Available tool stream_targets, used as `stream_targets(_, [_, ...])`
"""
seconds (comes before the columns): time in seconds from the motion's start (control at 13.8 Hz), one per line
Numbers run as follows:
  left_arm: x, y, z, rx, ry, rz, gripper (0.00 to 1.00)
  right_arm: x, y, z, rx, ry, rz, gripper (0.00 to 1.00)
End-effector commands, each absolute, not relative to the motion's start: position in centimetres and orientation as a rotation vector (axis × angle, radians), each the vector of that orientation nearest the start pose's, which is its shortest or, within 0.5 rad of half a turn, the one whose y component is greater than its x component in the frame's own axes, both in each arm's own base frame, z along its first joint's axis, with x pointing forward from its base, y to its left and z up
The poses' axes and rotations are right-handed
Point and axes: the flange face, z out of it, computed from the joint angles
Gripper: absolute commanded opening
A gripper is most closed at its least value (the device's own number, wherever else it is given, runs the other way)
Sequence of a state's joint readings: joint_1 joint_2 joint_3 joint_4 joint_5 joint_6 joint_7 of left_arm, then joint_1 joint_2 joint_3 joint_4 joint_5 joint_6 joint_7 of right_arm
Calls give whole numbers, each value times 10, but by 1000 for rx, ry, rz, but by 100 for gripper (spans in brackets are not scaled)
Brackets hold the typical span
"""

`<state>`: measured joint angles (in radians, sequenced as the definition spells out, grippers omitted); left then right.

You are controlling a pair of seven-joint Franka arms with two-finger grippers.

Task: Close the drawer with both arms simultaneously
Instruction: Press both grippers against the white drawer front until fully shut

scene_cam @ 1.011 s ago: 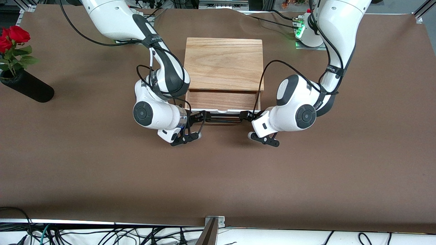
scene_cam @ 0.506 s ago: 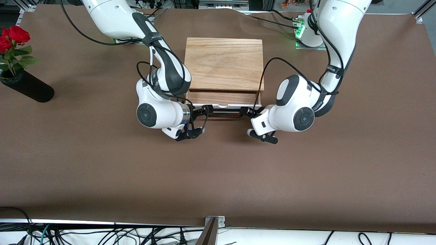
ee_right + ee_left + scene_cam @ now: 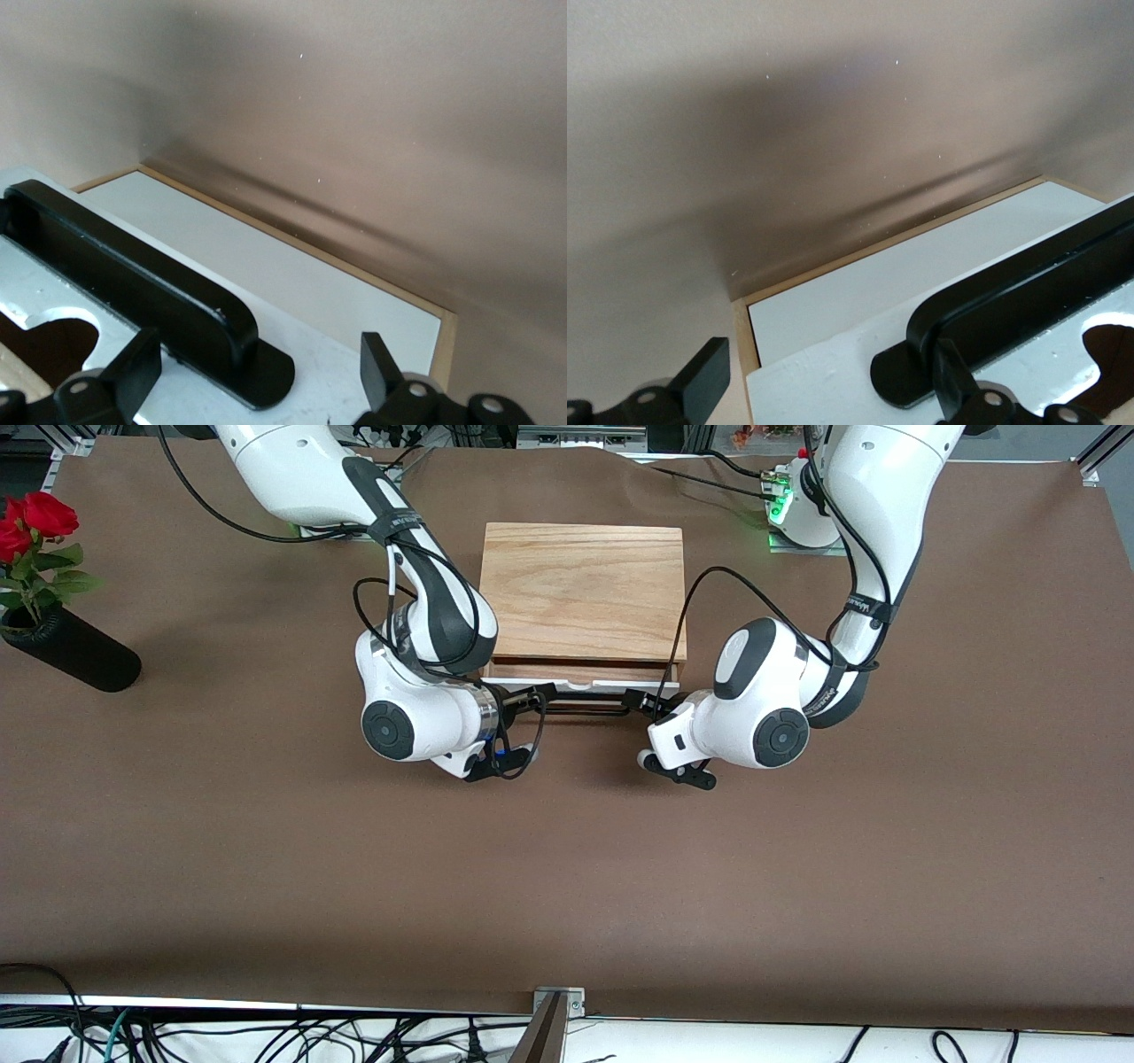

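Up at twelve o'clock from the middle of the table (image 3: 567,868) sits a wooden box (image 3: 585,589). The drawer (image 3: 580,685) sticks out of its front by just a thin strip, toward six o'clock. So the job looks nearly done, and the step in hand is the last bit of the push.

Both grippers are down at the drawer's front. The right gripper (image 3: 534,697) is at the nine o'clock end of the black handle (image 3: 585,708). The left gripper (image 3: 636,701) is at the three o'clock end. In the wrist views, each gripper is spread wide and squeezes nothing. One end of the handle (image 3: 1010,292) lies between the left gripper's (image 3: 828,354) fingers. The other end (image 3: 133,274) lies between the right gripper's (image 3: 259,345) fingers.

Next, I think both arms should push toward twelve o'clock together, at the same speed, so the drawer goes in straight. If one pushes harder, it may twist and stick.
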<state>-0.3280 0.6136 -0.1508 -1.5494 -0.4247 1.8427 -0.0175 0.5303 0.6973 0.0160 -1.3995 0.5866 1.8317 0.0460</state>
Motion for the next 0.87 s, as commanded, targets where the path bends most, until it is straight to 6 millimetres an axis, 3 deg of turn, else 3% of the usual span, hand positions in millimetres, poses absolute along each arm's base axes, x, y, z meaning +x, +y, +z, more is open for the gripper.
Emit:
stream_targets(0.0, [580,-320,270,-3396,470,823,100,561,412,293,-2560,-387,661,100])
stream_targets(0.36, [575,-319,266,-3371,467,893,100,550,413,287,-2544,-412,762,100])
stream_targets(0.79, [567,-319,260,-3334,476,986,100,534,428,266,-2540,-452,814,100])
